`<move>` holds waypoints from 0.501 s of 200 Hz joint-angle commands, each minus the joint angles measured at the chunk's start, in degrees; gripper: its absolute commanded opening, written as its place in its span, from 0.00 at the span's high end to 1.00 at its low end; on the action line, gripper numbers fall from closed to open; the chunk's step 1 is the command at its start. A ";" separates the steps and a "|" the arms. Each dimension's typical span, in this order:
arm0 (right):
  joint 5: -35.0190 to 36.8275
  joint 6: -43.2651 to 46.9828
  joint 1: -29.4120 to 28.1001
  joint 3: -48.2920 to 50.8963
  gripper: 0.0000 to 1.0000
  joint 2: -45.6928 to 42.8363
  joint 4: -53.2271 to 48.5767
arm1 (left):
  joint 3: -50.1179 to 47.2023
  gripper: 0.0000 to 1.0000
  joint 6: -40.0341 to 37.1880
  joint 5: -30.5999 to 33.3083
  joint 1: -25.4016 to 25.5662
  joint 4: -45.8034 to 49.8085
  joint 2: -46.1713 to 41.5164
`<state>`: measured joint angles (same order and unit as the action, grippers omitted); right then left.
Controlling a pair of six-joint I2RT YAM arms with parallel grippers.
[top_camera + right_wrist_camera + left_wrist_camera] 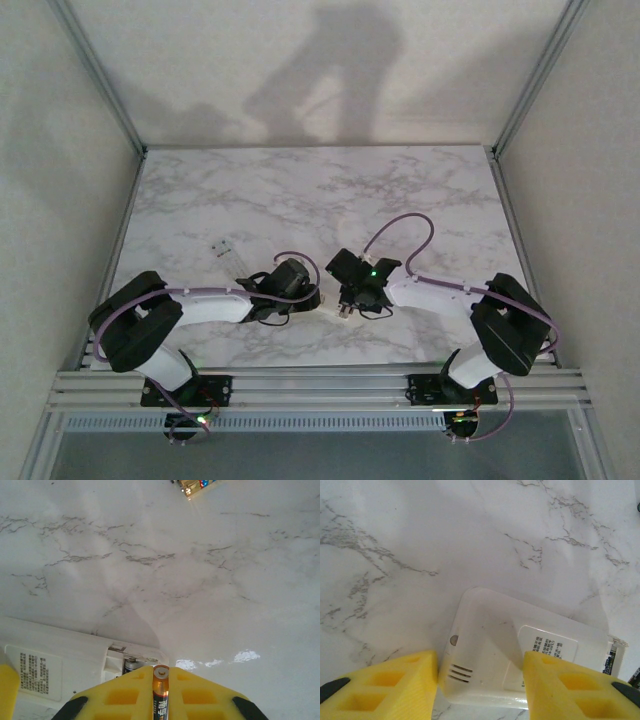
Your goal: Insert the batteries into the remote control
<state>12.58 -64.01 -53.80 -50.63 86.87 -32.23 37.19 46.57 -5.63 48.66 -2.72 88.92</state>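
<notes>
Pinched in my right jaws, drawn narrow on it, a battery points its gold cap straight forward. Just ahead and slightly left of it the remote control lies face down on the marble desk, its length running off leftward and its open bay at the near end holding a seated battery; I judge the held one lies about in line with the bay and needs little turning. My left jaws, at middling width, grip the remote's far end, and open desk lies ahead and right, the spare batteries well apart.
</notes>
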 commanded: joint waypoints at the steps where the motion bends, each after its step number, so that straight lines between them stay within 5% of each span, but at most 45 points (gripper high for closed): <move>1: 0.77 -2.26 0.36 0.71 0.89 0.48 0.67 | -0.45 0.52 1.19 -3.96 1.83 -4.45 2.04; 100: -0.05 -1.80 0.36 -0.66 0.88 3.90 2.03 | -0.19 0.52 0.83 -3.95 1.87 -3.95 1.99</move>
<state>12.32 -65.21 -53.76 -50.59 89.27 -30.20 37.19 46.57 -5.61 48.73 -2.81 88.95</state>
